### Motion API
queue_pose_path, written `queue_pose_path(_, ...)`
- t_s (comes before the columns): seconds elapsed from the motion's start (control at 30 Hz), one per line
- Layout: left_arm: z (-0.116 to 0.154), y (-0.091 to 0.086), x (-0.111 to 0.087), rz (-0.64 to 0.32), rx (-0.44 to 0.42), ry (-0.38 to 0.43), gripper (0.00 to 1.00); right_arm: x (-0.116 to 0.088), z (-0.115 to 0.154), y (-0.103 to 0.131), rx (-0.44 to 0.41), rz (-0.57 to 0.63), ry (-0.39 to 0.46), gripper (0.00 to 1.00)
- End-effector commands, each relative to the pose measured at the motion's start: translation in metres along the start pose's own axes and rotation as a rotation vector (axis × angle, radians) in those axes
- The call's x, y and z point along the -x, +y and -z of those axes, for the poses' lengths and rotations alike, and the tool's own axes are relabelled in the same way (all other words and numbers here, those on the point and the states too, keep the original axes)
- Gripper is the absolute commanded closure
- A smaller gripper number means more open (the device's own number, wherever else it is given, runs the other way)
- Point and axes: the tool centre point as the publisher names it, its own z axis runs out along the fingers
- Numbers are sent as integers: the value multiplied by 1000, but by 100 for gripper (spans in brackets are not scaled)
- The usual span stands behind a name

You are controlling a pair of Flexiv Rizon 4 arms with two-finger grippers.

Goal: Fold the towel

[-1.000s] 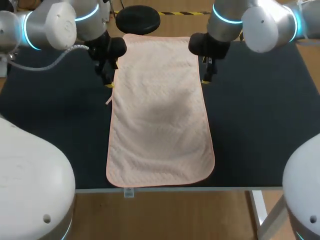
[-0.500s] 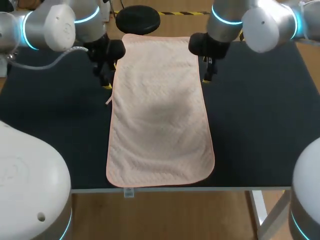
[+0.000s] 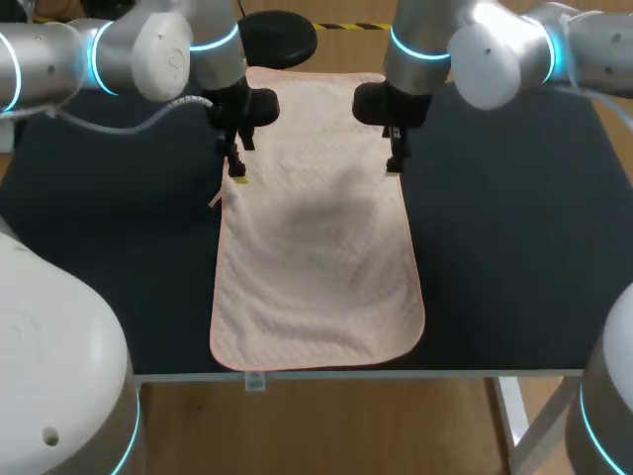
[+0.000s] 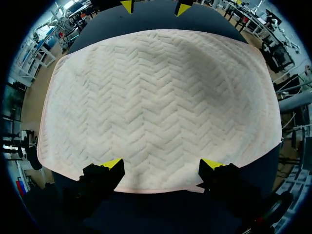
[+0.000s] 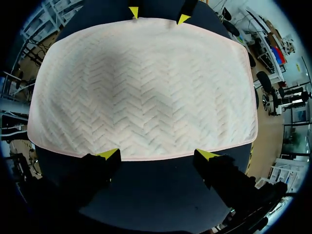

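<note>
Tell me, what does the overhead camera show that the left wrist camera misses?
Only overhead: the left arm and right arm as whole limbs, reaching in from either side. Only the left wrist: the towel's zigzag weave close up, and the left claw's two yellow tips standing open at the towel's long edge. Both: the pink towel lying flat and unfolded on the dark table.

I am counting one towel [image 3: 316,237] lying on one table [image 3: 514,257]. I am running two grippers, namely the left gripper [image 3: 237,170] and the right gripper [image 3: 394,163]. Each is carrying two yellow fingertips [image 4: 113,163], making four, all showing in the left wrist view.
</note>
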Motion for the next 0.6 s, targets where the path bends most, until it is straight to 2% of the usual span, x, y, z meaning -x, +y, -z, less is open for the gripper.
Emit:
queue_pose_path(0.03, -8, 6, 4, 18, 1, 4, 0, 9, -16, 1, -2, 6, 20, 0)
queue_pose_path(0.3, -11, 12, 5, 19, 42, 0, 0, 15, -30, 0, -14, 25, 23, 0)
queue_pose_path(0.6, -19, 8, -1, 29, 74, 5, 0, 15, -39, 0, -18, 47, 17, 0)
